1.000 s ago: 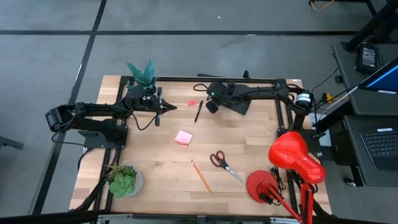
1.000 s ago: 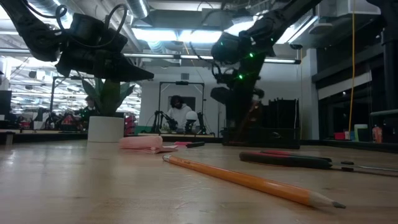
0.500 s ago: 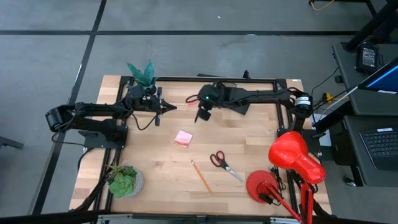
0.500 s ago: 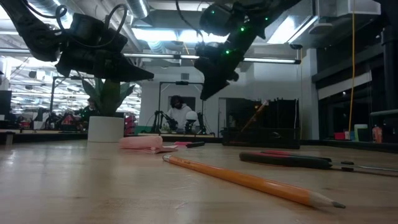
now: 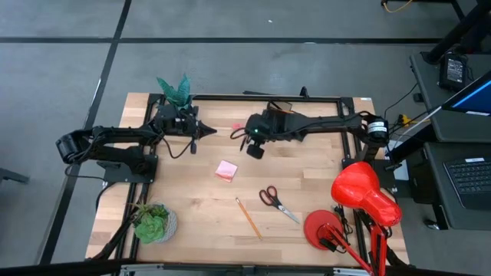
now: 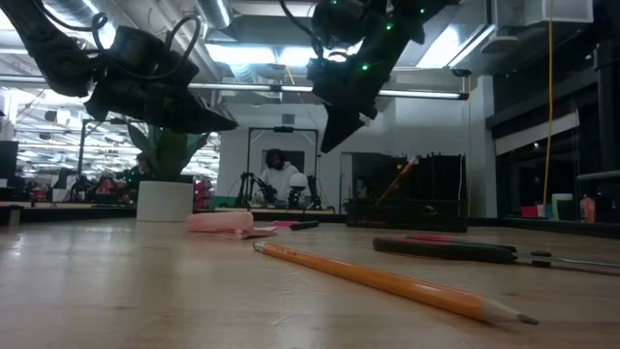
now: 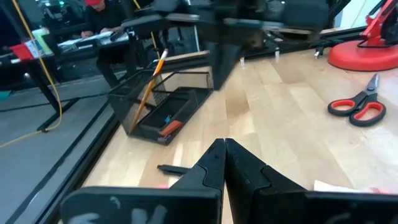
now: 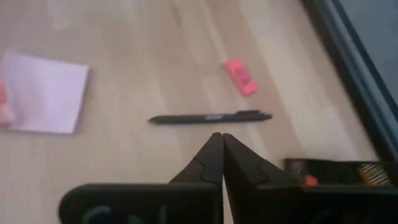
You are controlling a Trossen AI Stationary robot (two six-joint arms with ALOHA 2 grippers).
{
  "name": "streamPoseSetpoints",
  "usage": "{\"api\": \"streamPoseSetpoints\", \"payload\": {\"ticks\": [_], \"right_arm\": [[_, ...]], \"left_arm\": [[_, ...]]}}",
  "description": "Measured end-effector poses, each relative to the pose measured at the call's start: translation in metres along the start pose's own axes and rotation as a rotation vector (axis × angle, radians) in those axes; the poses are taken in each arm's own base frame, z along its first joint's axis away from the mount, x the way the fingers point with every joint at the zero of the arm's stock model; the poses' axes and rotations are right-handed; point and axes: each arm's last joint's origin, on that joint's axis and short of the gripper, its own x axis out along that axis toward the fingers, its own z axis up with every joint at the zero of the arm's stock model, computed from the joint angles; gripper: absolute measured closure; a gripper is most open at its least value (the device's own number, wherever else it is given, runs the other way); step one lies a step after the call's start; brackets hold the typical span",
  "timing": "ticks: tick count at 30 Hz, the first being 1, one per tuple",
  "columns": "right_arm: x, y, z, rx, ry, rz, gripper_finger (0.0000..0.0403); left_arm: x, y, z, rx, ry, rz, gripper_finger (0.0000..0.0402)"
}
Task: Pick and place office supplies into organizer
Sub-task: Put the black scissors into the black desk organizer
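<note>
Starting nearest the front edge of your table: one orange pencil [image 5: 248, 218] is lying loose, and the red-handled scissors [image 5: 277, 202] are just beside it toward the lamp side, both untouched. A bit further in sits the pink sticky-note pad [image 5: 225, 170], also loose on the wood.

Past that, your right gripper [image 8: 217, 144] hangs above the black pen [image 8: 209, 117], fingers pressed together with nothing between them, so the pen isn't picked up yet. The little pink eraser [image 8: 240, 76] lies near the pen, on the table too. Your left gripper [image 7: 222, 151] is parked over by the back plant, fingers together and empty, just waiting.

Farthest back is the organizer [image 7: 163, 107], up against the rear rail. The left wrist view shows an orange pencil leaning in it, plus some small bits on its floor, one orange-red and one blue. Can't tell exactly what those are.

So my read: you're maybe a third of the way in at best. One pencil is stowed; pen, eraser, pad, scissors and the second pencil are all left. You'll need the right fingers spread again before going down on the pen.
</note>
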Motion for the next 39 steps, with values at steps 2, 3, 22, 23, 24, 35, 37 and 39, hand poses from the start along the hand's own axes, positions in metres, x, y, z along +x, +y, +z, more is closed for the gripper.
{"api": "streamPoseSetpoints", "payload": {"ticks": [2,3,22,23,24,35,37,39], "right_arm": [[-0.002,0.008,-0.005,-0.019,0.040,0.010,0.0395],[-0.004,0.013,-0.006,-0.025,0.048,0.016,0.0397],[-0.035,0.097,-0.032,-0.017,0.147,0.220,0.0400],[-0.037,0.101,-0.033,-0.024,0.145,0.223,0.0399],[-0.039,0.105,-0.034,-0.032,0.140,0.219,0.0399],[-0.047,0.132,-0.047,-0.046,0.047,0.122,0.0400],[-0.045,0.135,-0.051,-0.026,0.049,0.125,0.0399],[-0.044,0.136,-0.055,0.012,0.048,0.129,0.0399]], "left_arm": [[-0.001,0.002,0.000,0.000,-0.002,-0.002,0.0399],[-0.002,0.002,-0.001,0.002,-0.007,-0.014,0.0400],[0.000,-0.010,-0.008,-0.116,0.054,-0.178,0.0400],[-0.001,-0.011,-0.006,-0.111,0.046,-0.185,0.0400],[-0.001,-0.013,-0.002,-0.104,0.029,-0.190,0.0400],[-0.037,-0.029,0.025,-0.033,0.003,-0.133,0.0400],[-0.042,-0.032,0.029,-0.004,-0.010,-0.134,0.0400],[-0.046,-0.036,0.029,0.026,-0.034,-0.137,0.0400]]}}
